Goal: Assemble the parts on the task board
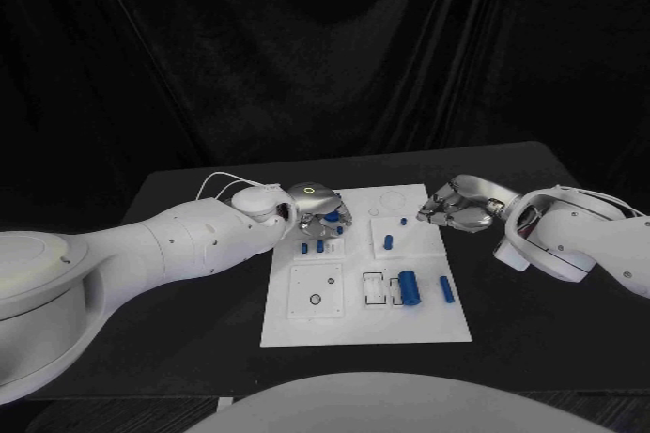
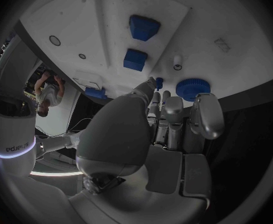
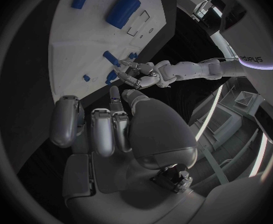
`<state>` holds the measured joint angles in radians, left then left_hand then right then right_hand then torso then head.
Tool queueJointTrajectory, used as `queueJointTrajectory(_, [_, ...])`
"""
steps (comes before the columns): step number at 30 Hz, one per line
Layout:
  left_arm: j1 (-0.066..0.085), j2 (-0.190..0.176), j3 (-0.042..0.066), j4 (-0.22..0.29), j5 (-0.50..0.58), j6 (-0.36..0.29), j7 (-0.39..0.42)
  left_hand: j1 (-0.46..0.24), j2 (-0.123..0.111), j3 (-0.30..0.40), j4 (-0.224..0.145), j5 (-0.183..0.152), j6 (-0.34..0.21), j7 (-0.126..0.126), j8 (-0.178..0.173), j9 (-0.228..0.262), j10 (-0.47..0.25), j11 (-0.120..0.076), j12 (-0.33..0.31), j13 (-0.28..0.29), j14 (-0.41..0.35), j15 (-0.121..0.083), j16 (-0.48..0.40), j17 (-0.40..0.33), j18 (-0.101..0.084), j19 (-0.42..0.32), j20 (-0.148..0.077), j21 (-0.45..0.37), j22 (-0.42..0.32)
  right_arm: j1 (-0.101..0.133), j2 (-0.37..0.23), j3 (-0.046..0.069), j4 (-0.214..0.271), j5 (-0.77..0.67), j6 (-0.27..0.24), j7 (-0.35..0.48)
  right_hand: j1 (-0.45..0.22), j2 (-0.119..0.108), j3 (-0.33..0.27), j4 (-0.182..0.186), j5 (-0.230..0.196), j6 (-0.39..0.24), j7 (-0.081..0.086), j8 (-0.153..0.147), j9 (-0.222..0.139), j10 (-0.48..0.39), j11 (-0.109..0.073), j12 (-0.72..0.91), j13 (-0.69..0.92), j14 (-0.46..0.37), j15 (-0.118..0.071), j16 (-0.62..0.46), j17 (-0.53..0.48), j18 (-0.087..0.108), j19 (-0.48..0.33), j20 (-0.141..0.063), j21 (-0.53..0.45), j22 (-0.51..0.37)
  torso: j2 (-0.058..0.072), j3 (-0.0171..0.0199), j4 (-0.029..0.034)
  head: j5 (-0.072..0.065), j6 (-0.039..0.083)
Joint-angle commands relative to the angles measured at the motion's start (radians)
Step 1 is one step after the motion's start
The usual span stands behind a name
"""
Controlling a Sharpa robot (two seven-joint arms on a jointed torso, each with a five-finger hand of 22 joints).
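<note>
The white board [image 1: 365, 264] lies mid-counter [image 1: 190, 184]. The left hand [image 1: 317, 210] hovers over the board's 10 o'clock corner, fingers [image 2: 164, 109] curled together and pointing down at a small blue peg [image 2: 159, 81]; whether they pinch it I cannot tell. Just beside them sits a round blue gear [image 2: 190, 89], and farther on two blue blocks [image 2: 143, 27]. The right hand [image 1: 458, 208] hangs at the board's 2 o'clock edge, fingers [image 3: 102, 129] loosely bent, a little apart, holding nothing. Toward 5 o'clock on the board a large blue cylinder [image 1: 408, 287] lies beside a slimmer blue pin [image 1: 446, 288]. Another short blue piece [image 1: 388, 242] rests near the board's centre.
</note>
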<state>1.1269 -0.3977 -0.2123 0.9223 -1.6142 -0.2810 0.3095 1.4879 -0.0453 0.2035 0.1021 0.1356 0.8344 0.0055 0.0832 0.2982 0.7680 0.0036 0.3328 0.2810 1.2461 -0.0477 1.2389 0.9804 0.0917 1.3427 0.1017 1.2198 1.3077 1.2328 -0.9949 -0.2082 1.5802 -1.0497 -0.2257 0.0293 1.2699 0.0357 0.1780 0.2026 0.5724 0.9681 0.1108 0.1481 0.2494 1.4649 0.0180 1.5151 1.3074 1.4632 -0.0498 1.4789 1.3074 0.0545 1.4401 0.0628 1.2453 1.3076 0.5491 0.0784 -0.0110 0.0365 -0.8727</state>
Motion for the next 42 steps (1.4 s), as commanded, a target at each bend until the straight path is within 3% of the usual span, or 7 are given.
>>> queueJointTrajectory(1, [-0.003, 0.006, 0.001, -0.004, -0.006, 0.018, -0.01, 0.011, -0.002, 0.007, 0.001, 0.008, 0.01, 0.003, 0.005, -0.002, 0.008, 0.001, -0.005, -0.002, -0.001, 0.005, 0.005, -0.004, -0.014, 0.006, -0.001, 0.001, 0.159, -0.003, 0.001, 0.001, 0.001, 0.0, 0.011, -0.005, 0.001, -0.003, 0.001, -0.004, 0.005, -0.004, -0.002, -0.005, 0.002, 0.035, 0.009, -0.004, 0.146, 0.075, 0.007, -0.003, 0.109, 0.019, -0.007, 0.002, -0.008, 0.164, 0.0, 0.0004, 0.0, 0.001, 0.0])
queueJointTrajectory(5, [-0.005, 0.011, 0.001, -0.009, -0.006, 0.022, -0.012, 0.014, -0.003, 0.032, 0.002, 0.037, 0.044, 0.011, 0.016, -0.006, 0.035, -0.003, -0.015, -0.016, -0.002, 0.003, 0.006, -0.009, -0.014, 0.007, -0.002, 0.001, 0.159, -0.003, 0.002, 0.001, 0.001, 0.0, 0.014, -0.006, 0.001, -0.002, 0.001, -0.004, 0.005, -0.004, -0.002, -0.005, 0.002, 0.035, 0.009, -0.004, 0.145, 0.075, 0.007, -0.003, 0.108, 0.019, -0.007, 0.002, -0.009, 0.164, 0.001, 0.0, 0.0001, 0.0, 0.0])
queueJointTrajectory(18, [-0.016, 0.023, 0.001, -0.027, -0.006, 0.009, -0.002, 0.011, -0.009, 0.07, 0.005, 0.045, 0.1, 0.013, 0.034, -0.007, 0.107, -0.008, -0.023, -0.032, 0.009, 0.001, 0.014, -0.007, -0.016, 0.017, -0.003, 0.014, 0.163, -0.004, 0.004, 0.001, -0.003, 0.0, 0.017, -0.006, 0.001, -0.002, 0.002, -0.004, 0.004, -0.004, -0.002, -0.005, 0.002, 0.034, 0.009, -0.004, 0.145, 0.075, 0.007, -0.004, 0.107, 0.02, -0.008, 0.002, -0.01, 0.163, 0.0, -0.0002, 0.0001, -0.001, 0.0])
queueJointTrajectory(29, [-0.026, 0.024, 0.001, -0.034, -0.006, -0.072, 0.001, 0.02, -0.002, 0.093, -0.018, 0.047, 0.162, 0.036, 0.056, 0.003, 0.255, -0.007, 0.008, -0.018, 0.091, -0.006, 0.068, 0.066, -0.032, 0.074, -0.011, 0.093, 0.184, -0.007, 0.004, 0.001, -0.004, 0.0, 0.018, -0.006, 0.001, -0.002, 0.002, -0.004, 0.004, -0.004, -0.002, -0.005, 0.002, 0.034, 0.009, -0.004, 0.145, 0.074, 0.007, -0.005, 0.105, 0.02, -0.008, 0.002, -0.011, 0.163, 0.0, 0.0001, 0.0, 0.0, 0.0])
queueJointTrajectory(35, [-0.028, 0.012, 0.001, -0.025, -0.006, -0.119, 0.009, 0.026, 0.001, 0.095, -0.03, 0.045, 0.202, 0.048, 0.071, 0.011, 0.298, -0.003, -0.004, -0.019, 0.117, -0.008, 0.074, 0.076, -0.037, 0.093, -0.017, 0.118, 0.191, -0.007, 0.004, 0.001, -0.003, 0.0, 0.019, -0.006, 0.001, -0.001, 0.003, -0.005, 0.004, -0.003, -0.002, -0.004, 0.002, 0.034, 0.009, -0.005, 0.144, 0.074, 0.007, -0.005, 0.104, 0.02, -0.009, 0.002, -0.013, 0.163, 0.0, 0.0, -0.0001, -0.001, 0.0])
queueJointTrajectory(42, [-0.024, -0.032, 0.001, 0.029, -0.006, -0.156, 0.018, 0.018, -0.007, 0.094, -0.026, 0.023, 0.2, 0.046, 0.06, 0.008, 0.283, -0.003, -0.058, -0.041, 0.112, -0.008, 0.05, 0.045, -0.032, 0.085, -0.025, 0.099, 0.185, -0.007, 0.003, 0.001, -0.004, 0.0, 0.025, -0.008, 0.001, 0.0, 0.004, -0.005, 0.004, -0.002, -0.003, -0.004, 0.002, 0.033, 0.008, -0.006, 0.143, 0.074, 0.007, -0.006, 0.103, 0.02, -0.009, 0.002, -0.014, 0.162, 0.0, 0.0001, 0.0002, 0.0, 0.0])
